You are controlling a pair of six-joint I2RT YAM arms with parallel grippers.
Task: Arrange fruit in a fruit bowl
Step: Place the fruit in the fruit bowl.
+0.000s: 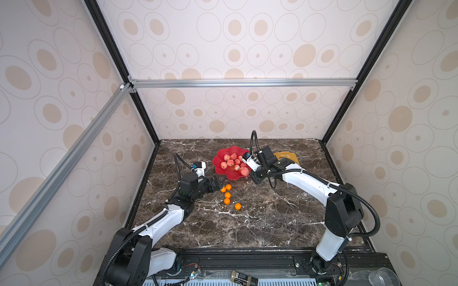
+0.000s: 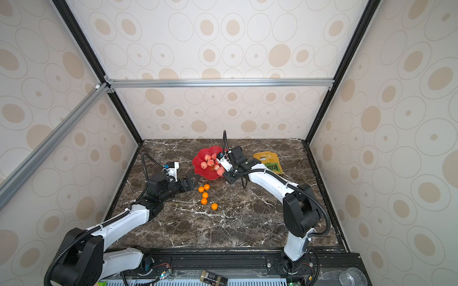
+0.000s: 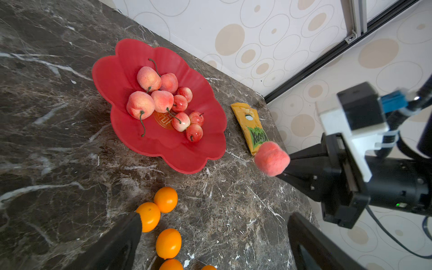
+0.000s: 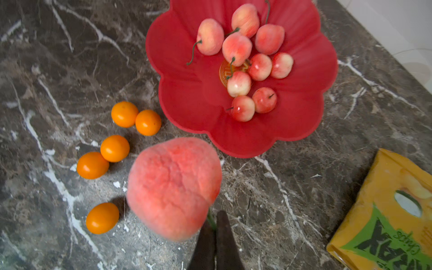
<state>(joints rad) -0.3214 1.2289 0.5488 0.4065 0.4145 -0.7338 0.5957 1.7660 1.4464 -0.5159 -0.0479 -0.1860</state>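
The red flower-shaped fruit bowl (image 1: 219, 170) (image 4: 187, 93) stands at the back middle of the marble table and holds several pink-red fruits (image 1: 230, 162) (image 3: 163, 101). My right gripper (image 4: 215, 222) is shut on the green stem of one more pink-red fruit (image 4: 174, 187) (image 3: 271, 159), which hangs above the table just outside the bowl's near right rim. Several orange fruits (image 1: 227, 195) (image 4: 115, 148) lie on the table in front of the bowl. My left gripper (image 1: 219, 179) (image 3: 215, 217) stands open beside them with nothing between its fingers, one finger close to an orange fruit (image 3: 148, 216).
A yellow-green snack bag (image 1: 285, 157) (image 4: 392, 215) lies flat to the right of the bowl, behind the right arm. A small bottle (image 1: 244, 277) and a clear cup (image 1: 383, 277) sit off the table by the front rail. Walls enclose three sides.
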